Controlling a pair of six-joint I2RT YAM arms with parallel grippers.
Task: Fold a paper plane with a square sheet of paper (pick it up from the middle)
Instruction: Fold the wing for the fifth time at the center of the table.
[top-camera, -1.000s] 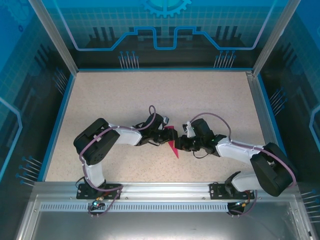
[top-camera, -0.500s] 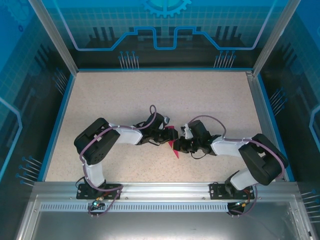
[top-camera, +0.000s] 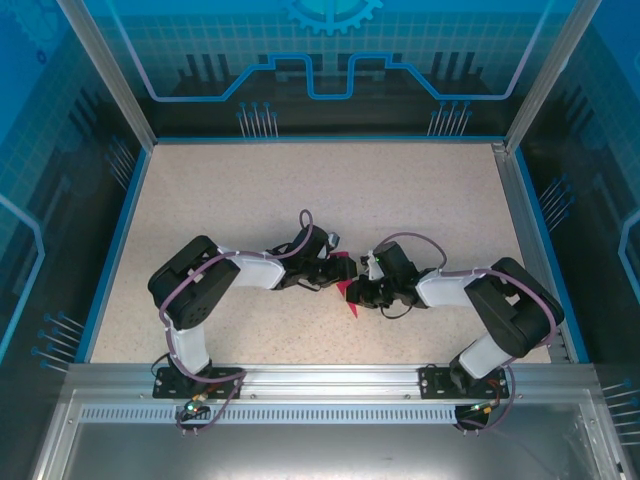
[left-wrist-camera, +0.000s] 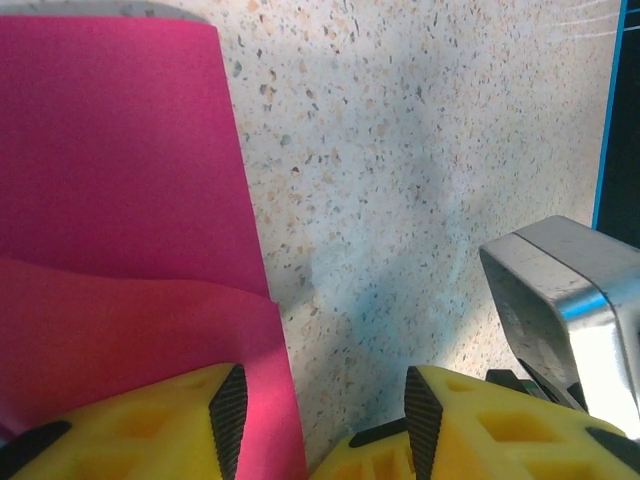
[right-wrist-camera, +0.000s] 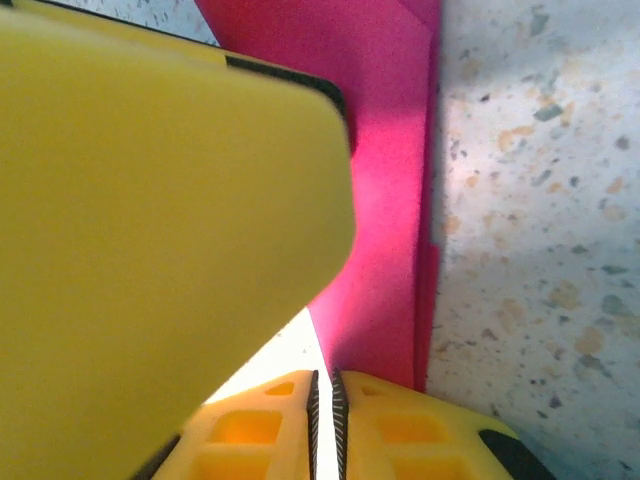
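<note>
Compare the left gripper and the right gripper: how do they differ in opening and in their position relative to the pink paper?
The left gripper holds its fingers clearly apart, with mostly table between them; the right gripper has its fingers almost touching. Seen from above, the left gripper reaches the pink paper from the left, the right gripper from the right. Both have yellow fingers with dark ribbed pads, close to the paper.

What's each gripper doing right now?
Left gripper: open, fingers apart at the edge of the pink paper, nothing gripped.
Right gripper: slightly open, at the paper's edge, nothing pinched yet.
</note>
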